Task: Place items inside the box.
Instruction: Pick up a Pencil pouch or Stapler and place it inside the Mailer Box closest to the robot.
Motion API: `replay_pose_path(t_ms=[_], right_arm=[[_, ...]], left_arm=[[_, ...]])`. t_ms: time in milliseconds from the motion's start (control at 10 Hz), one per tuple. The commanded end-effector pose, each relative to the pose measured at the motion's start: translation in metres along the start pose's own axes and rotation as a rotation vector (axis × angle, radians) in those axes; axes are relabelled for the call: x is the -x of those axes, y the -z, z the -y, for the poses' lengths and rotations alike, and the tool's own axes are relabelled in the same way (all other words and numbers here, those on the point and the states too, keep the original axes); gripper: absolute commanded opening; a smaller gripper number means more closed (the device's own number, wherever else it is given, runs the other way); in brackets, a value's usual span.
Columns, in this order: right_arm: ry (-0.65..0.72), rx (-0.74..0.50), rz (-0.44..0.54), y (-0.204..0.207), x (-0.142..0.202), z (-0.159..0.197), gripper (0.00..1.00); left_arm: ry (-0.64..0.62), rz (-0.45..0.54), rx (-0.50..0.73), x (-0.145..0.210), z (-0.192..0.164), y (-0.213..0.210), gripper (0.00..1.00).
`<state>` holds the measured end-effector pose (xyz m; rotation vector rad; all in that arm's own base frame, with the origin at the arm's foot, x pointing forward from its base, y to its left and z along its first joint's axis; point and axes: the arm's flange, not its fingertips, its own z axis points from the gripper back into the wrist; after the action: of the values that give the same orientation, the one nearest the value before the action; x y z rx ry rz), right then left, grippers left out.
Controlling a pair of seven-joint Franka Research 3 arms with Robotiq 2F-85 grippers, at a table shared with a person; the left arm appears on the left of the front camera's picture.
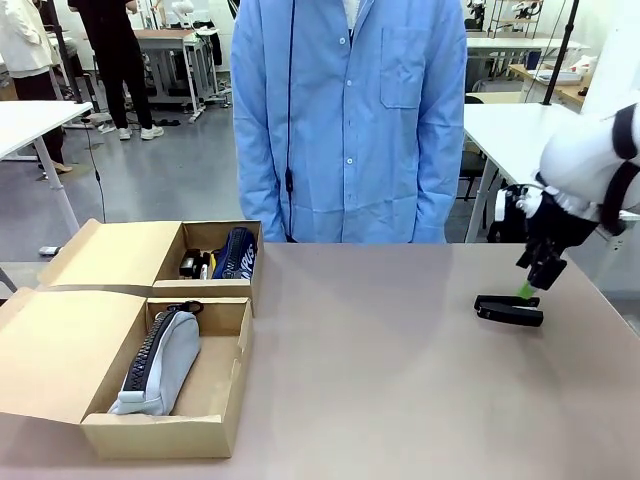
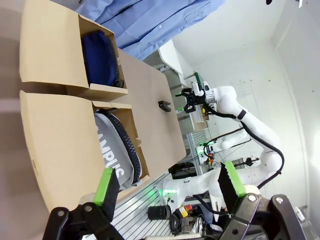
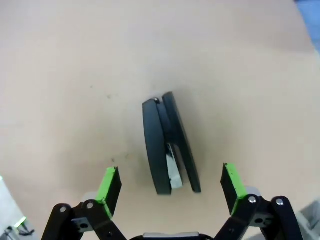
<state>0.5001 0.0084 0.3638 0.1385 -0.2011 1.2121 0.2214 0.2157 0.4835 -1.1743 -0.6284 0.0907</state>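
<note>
On the right of the table lies a black stapler (image 1: 509, 310) (image 3: 167, 145) (image 2: 164, 105). My right gripper (image 1: 528, 291) (image 3: 170, 181) hangs open just above it, its green pads (image 3: 111, 182) on either side of the stapler and clear of it. A grey zip pouch printed "CAMPUS" (image 1: 160, 365) (image 2: 112, 150) rests in the near box (image 1: 160, 435). The far box (image 1: 215, 232) holds a navy zip pouch (image 1: 237, 252) (image 2: 100, 55), with small black and yellow items (image 1: 196, 267) beside it, too small to tell apart. My left gripper (image 2: 168, 182) is open and holds nothing, high and off to the side of the boxes.
Both cardboard boxes have their lids (image 1: 55, 350) folded out to the left. A person in a blue shirt (image 1: 345, 120) stands at the far table edge, hands out of view. Bare tabletop (image 1: 380, 360) stretches between boxes and stapler.
</note>
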Motion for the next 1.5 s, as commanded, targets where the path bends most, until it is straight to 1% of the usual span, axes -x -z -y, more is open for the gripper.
replay_pose_path(t_ms=[0,300,400,900,1000,1100,1200,1400], right_arm=[[-0.102,-0.038,0.005,0.015,-0.007,0.017,1.00],[-0.168,-0.059,-0.053,0.048,-0.007,0.023,1.00],[-0.178,-0.093,-0.073,0.056,-0.006,0.025,1.00],[-0.158,-0.141,-0.099,0.062,-0.003,0.024,1.00],[-0.155,-0.178,-0.104,0.062,-0.003,0.023,0.41],[-0.153,-0.188,-0.105,0.062,-0.002,0.023,0.41],[-0.153,-0.190,-0.107,0.063,-0.001,0.023,0.00],[-0.148,-0.204,-0.114,0.064,0.001,0.023,0.00]], left_arm=[[0.020,0.015,0.026,-0.001,0.003,0.000,1.00],[0.020,0.015,0.026,-0.001,0.003,0.000,1.00],[0.020,0.015,0.026,-0.001,0.003,0.000,1.00],[0.020,0.015,0.026,-0.001,0.003,0.000,1.00],[0.020,0.015,0.026,-0.001,0.003,0.000,1.00],[0.020,0.015,0.026,-0.001,0.003,0.000,1.00],[0.020,0.015,0.026,-0.001,0.003,0.000,1.00],[0.020,0.015,0.026,-0.001,0.003,0.000,1.00]])
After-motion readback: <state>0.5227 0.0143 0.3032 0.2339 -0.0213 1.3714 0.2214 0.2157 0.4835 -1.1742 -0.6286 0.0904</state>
